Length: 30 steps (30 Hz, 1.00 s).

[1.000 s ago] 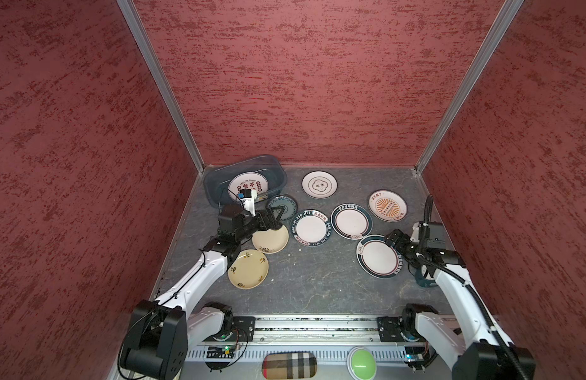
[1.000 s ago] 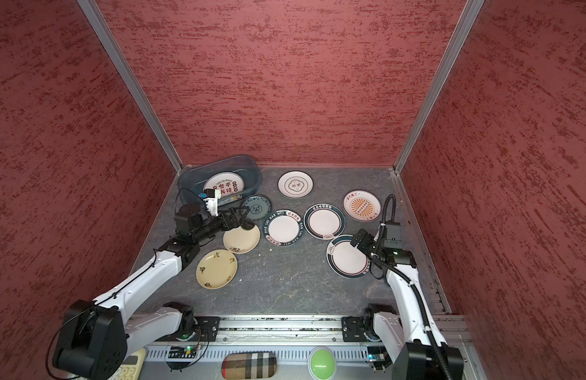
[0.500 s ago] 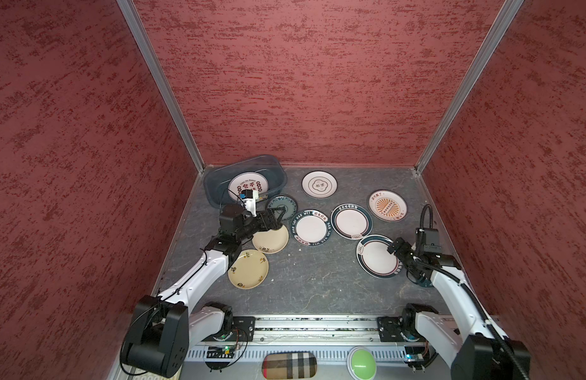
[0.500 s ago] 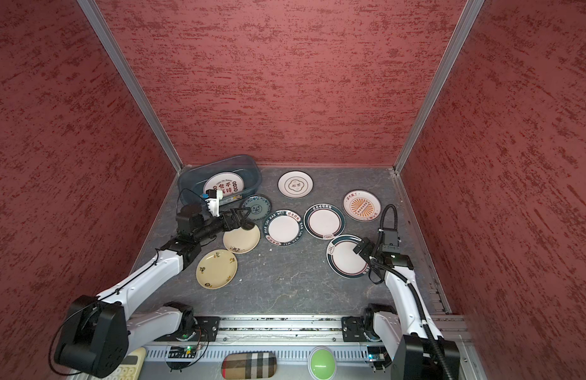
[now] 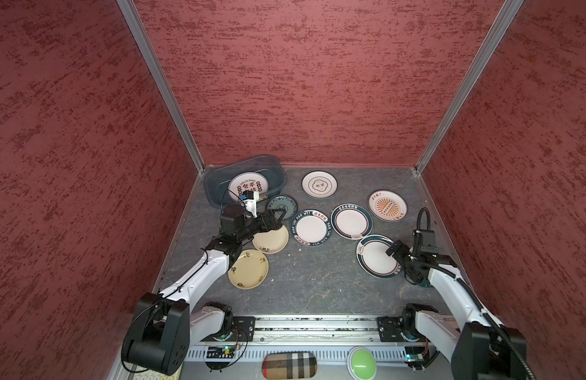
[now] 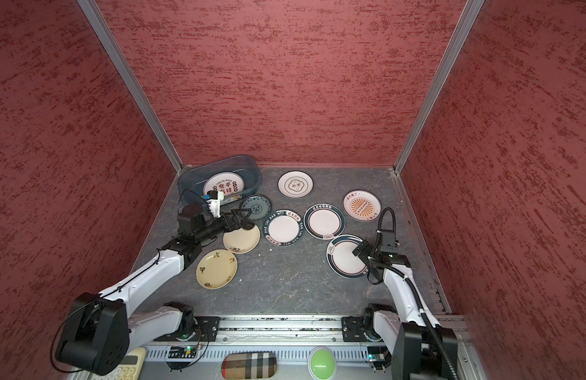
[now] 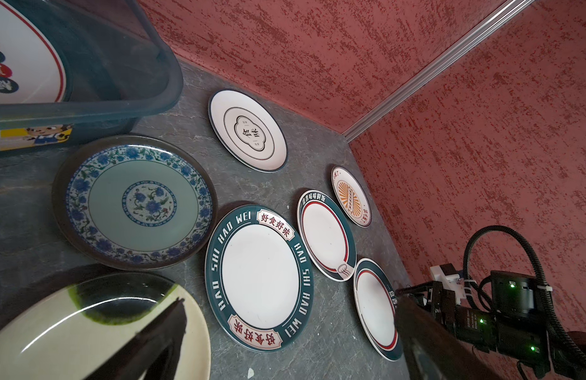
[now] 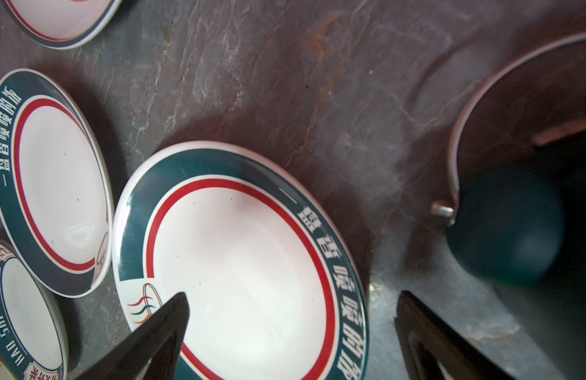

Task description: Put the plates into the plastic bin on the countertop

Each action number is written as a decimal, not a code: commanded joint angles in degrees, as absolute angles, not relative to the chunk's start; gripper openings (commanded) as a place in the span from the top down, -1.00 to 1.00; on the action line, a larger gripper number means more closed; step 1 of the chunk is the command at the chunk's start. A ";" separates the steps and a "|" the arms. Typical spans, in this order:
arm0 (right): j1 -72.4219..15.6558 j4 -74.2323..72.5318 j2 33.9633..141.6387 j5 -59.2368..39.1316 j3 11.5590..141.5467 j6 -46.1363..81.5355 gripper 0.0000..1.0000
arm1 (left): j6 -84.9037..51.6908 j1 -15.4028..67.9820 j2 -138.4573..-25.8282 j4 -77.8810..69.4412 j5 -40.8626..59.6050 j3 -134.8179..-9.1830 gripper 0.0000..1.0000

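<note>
Since a second ago our right gripper (image 5: pixel 397 255) has drawn a little toward the front, over the nearest teal-rimmed plate (image 5: pixel 374 263). The left gripper (image 5: pixel 278 221) has barely shifted. Both pincers stand wide apart and hold nothing. In the right wrist view one finger (image 8: pixel 160 329) hangs over that plate's white well and the other beyond its rim, over bare countertop (image 5: pixel 318 283). The left gripper hovers at the far edge of the cream plate (image 5: pixel 272 243), just beside the blue-flowered plate (image 5: pixel 283 204).

One white plate with red characters (image 5: pixel 249 184) already lies in the translucent blue-grey plastic bin (image 5: pixel 210 189), which sits in the far left corner. Flat on the grey veined stone we see the yellow plate (image 5: pixel 248 269), the HAO SHI HAO WEI plate (image 5: pixel 311 227), a second teal-rimmed plate (image 5: pixel 351 221), the orange sunburst plate (image 5: pixel 387 205) and a white quatrefoil plate (image 5: pixel 319 184).

A broad bare strip runs along the near edge, between the yellow plate and the nearest teal-rimmed plate. The sunburst plate lies close to the right red wall (image 5: pixel 515 164).
</note>
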<state>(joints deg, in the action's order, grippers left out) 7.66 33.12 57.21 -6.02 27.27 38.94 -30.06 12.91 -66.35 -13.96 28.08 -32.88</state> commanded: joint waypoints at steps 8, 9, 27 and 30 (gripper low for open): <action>7.91 29.71 58.59 -6.75 26.98 37.81 -0.95 | -30.31 12.77 -67.38 -15.15 28.59 -32.60 -0.99; 8.01 29.33 58.90 -7.40 27.11 37.62 -0.94 | -30.31 12.74 -67.41 -15.19 28.64 -32.60 -0.99; 7.91 24.50 63.24 -13.96 25.05 35.93 -0.71 | -30.51 12.26 -67.32 -13.97 28.13 -32.75 -0.99; 7.99 23.53 62.98 -14.40 24.11 36.36 -0.66 | -30.60 12.29 -67.24 -14.00 28.13 -32.82 -0.99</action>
